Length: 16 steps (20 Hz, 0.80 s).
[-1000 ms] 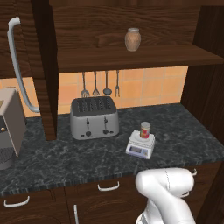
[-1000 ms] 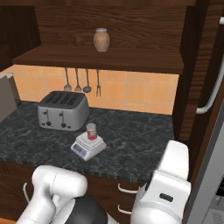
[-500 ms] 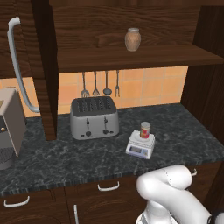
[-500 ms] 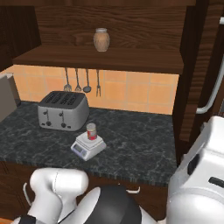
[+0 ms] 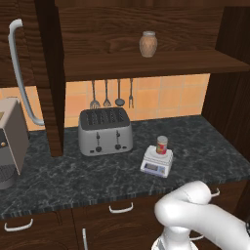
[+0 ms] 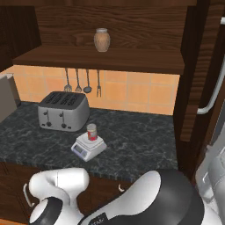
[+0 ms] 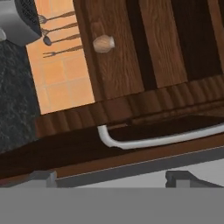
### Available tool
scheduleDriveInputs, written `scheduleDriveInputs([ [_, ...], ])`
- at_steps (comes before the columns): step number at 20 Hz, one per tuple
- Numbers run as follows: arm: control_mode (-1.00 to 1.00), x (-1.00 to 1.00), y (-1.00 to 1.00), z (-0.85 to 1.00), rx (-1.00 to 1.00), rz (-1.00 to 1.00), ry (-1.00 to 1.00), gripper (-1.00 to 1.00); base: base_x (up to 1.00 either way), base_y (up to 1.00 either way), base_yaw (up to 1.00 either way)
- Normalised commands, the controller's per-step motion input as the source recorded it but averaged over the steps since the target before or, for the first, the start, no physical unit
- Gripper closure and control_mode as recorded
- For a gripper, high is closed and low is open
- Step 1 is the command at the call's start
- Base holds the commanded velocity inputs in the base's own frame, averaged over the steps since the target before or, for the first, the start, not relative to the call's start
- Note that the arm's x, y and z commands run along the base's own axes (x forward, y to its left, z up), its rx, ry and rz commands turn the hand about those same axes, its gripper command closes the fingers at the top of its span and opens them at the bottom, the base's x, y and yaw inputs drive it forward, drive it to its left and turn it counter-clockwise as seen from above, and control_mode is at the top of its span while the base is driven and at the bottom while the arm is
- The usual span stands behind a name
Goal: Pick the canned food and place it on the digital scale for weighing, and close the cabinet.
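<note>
The red canned food (image 5: 162,145) (image 6: 91,132) stands upright on the white digital scale (image 5: 156,165) (image 6: 87,148), on the dark counter in front of the toaster. The cabinet (image 5: 146,63) is open, showing its shelf. One door (image 5: 50,78) juts out at the left with a long silver handle (image 5: 19,73). Another door (image 6: 193,88) juts out at the right with its own handle (image 6: 213,94). In the rolled hand view my gripper (image 7: 111,180) is open with nothing between its fingertips (image 7: 43,177). A silver door handle (image 7: 153,142) lies just ahead of it.
A silver four-slot toaster (image 5: 105,131) (image 6: 61,110) sits at the back of the counter (image 5: 73,180) under several hanging utensils (image 5: 111,93). A brown jar (image 5: 148,44) (image 6: 101,39) (image 7: 103,43) stands on the shelf. A grey appliance (image 5: 10,141) is at the far left. Drawers (image 5: 119,210) run below.
The arm has swung right and low; its white and dark body fills more of the bottom of both base views. The can and scale have not moved. The jaws stay open.
</note>
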Motion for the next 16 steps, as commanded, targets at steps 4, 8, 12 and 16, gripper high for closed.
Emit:
scheduleDriveInputs([
  [4,-1.0,0.38,0.07,-0.16,-0.11,0.0,0.01,-1.0,0.0,0.0,0.0],
  [8,-1.0,0.15,0.31,-0.23,-0.13,0.0,-0.04,-1.0,0.0,0.0,0.0],
  [12,-1.0,0.11,0.32,-0.14,-0.06,0.0,-0.03,-1.0,0.0,0.0,0.0],
  [16,-1.0,0.19,0.22,0.0,0.06,0.0,0.0,-1.0,0.0,0.0,0.0],
])
